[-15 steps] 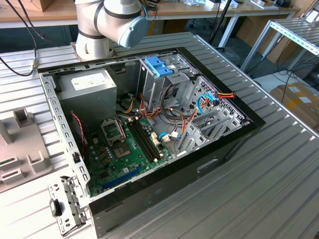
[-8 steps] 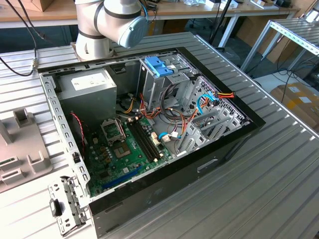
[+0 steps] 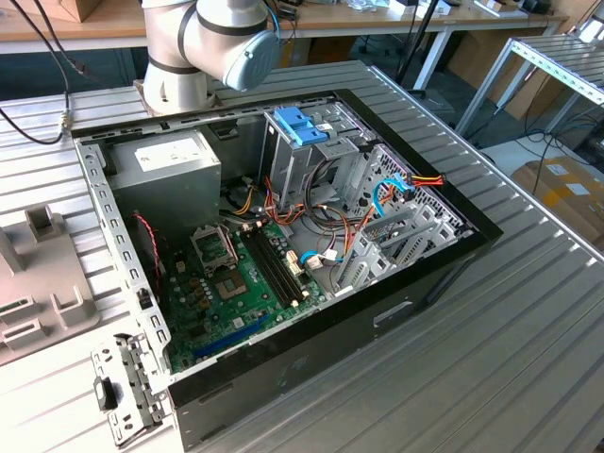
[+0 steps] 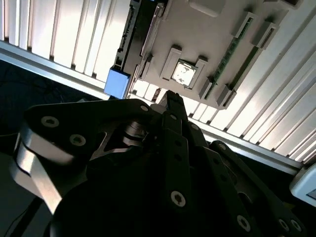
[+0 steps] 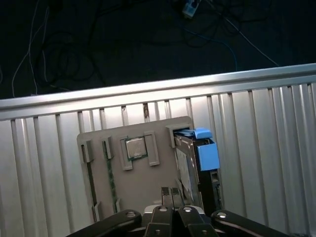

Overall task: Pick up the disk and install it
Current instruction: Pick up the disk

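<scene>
Blue-tabbed disk in both wrist views, open case in exterior view

Cables crowd the case's drive cage.

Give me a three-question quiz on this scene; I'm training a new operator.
1. True or false: the disk is already inside the computer case.
2. What is the tool pointing at? A) the grey tray B) the motherboard C) the floor
3. Fill in: the plastic piece at the disk is ____ in colour.
Key: 1 false; 2 A; 3 blue.
</scene>
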`<state>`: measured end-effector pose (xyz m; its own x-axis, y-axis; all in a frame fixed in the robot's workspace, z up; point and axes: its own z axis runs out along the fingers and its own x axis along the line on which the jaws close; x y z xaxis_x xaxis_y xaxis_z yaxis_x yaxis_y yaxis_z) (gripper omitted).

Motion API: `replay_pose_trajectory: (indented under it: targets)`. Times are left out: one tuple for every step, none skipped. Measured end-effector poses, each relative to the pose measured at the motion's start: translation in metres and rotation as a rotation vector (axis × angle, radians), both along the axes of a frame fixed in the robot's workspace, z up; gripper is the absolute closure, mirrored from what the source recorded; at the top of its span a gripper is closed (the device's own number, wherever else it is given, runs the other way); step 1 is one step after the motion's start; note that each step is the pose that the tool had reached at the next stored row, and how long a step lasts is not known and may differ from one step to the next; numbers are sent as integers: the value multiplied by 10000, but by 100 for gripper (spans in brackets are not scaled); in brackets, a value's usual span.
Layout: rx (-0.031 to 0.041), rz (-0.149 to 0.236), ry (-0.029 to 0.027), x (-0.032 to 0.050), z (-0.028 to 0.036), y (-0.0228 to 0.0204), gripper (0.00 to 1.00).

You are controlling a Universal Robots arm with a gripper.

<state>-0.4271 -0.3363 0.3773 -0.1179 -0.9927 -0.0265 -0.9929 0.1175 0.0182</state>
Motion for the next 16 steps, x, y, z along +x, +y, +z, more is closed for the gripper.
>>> replay_pose_trajectory:
  targets:
    - [0, 113, -1, 0, 0, 0, 89]
    - [0, 295, 0, 1, 0, 0, 89]
    - [-1, 396, -1, 1, 0, 0, 89]
    - [0, 474, 0, 1, 0, 0, 89]
    - [-1, 581, 0, 1, 0, 0, 89]
    - [0, 650, 0, 1, 0, 0, 89]
    - [0, 735, 0, 2, 0, 0, 89]
    - [-1, 804, 0, 2, 0, 0, 89]
    - [0, 874, 0, 2, 0, 0, 89]
    - [0, 968, 0, 2, 0, 0, 89]
    - [-1, 1042, 0, 2, 0, 0, 89]
    - [-1, 1125, 0, 2, 0, 0, 89]
    - [0, 1202, -1, 3, 0, 0, 89]
    - [-1, 1296, 0, 3, 0, 0, 89]
    - [0, 1360, 0, 3, 0, 0, 89]
    - [0, 1458, 0, 3, 0, 0, 89]
